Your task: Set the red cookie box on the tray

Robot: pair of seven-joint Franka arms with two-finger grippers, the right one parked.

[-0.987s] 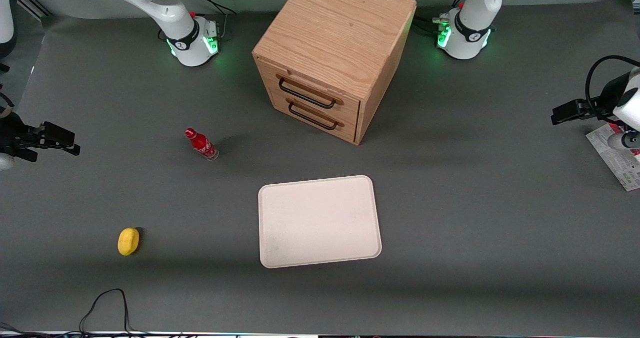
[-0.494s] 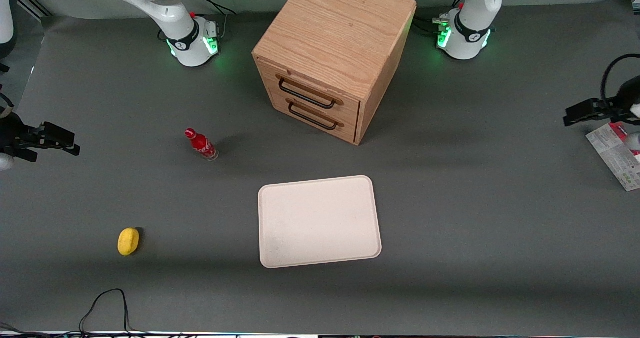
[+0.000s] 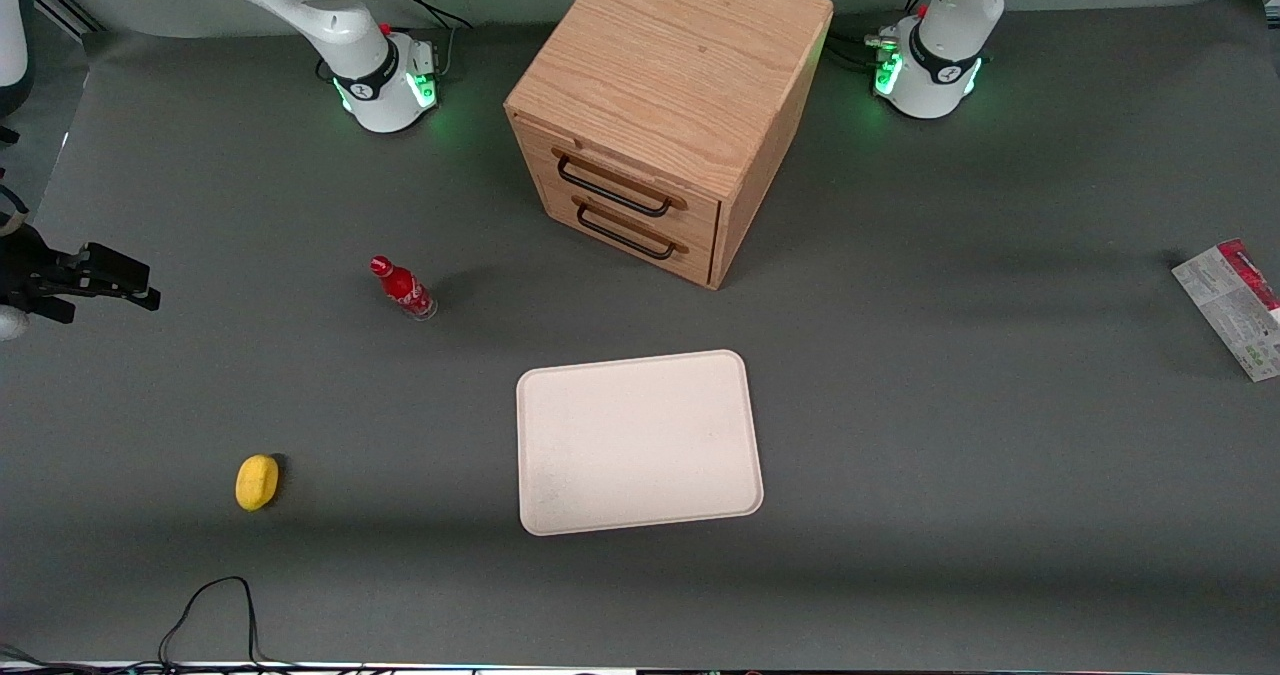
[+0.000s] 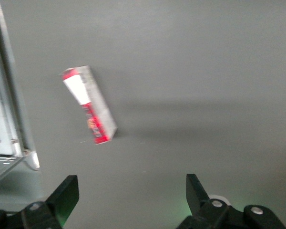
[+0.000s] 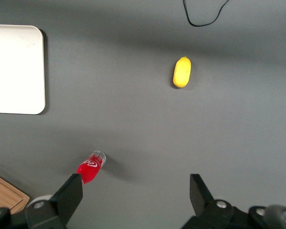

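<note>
Left wrist view shows the black gripper (image 4: 128, 200) spread wide, empty, above the flat red-and-white cookie box (image 4: 89, 105) on grey table (image 4: 205, 71).

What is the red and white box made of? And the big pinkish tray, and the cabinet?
The thin red-and-white printed cookie box looks like cardboard, with printed faces and sharp folded edges. The pale cream-pink tray seems matte plastic, perhaps fibre, speckled. The two-drawer cabinet shows wood grain, maybe veneer. The left gripper hovers open above the box.
</note>
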